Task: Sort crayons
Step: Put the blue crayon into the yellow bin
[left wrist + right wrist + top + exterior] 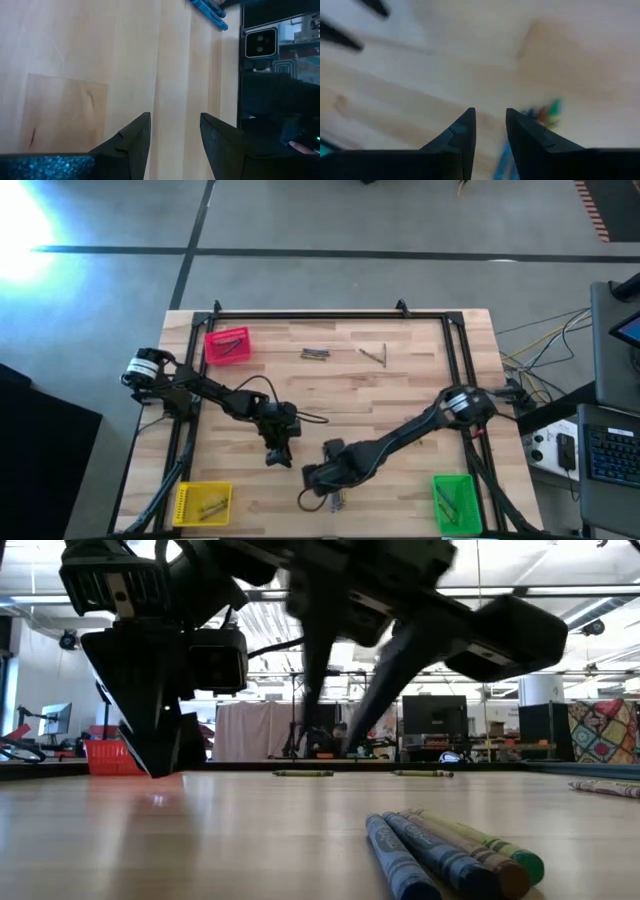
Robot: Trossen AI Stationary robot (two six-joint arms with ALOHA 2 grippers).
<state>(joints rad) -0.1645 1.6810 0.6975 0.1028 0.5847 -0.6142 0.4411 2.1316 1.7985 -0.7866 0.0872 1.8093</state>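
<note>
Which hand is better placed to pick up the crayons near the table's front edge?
The right hand: it hovers open beside the cluster of thin blue, brown and green crayons; the left hand sits farther away.

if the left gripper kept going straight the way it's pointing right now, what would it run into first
Probably only bare wooden table. The left gripper stands open and empty, pointing down at the boards. The blue crayons lie farther on and slightly to one side, near the right arm, so it would likely miss them; depth is hard to judge.

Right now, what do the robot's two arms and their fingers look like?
Both arms are dark, jointed tubes. The left arm has a pale silver collar near its base and a thin black cable looping off it; the right arm has a similar collar. Each ends in two dark, wedge-shaped fingers.
</note>
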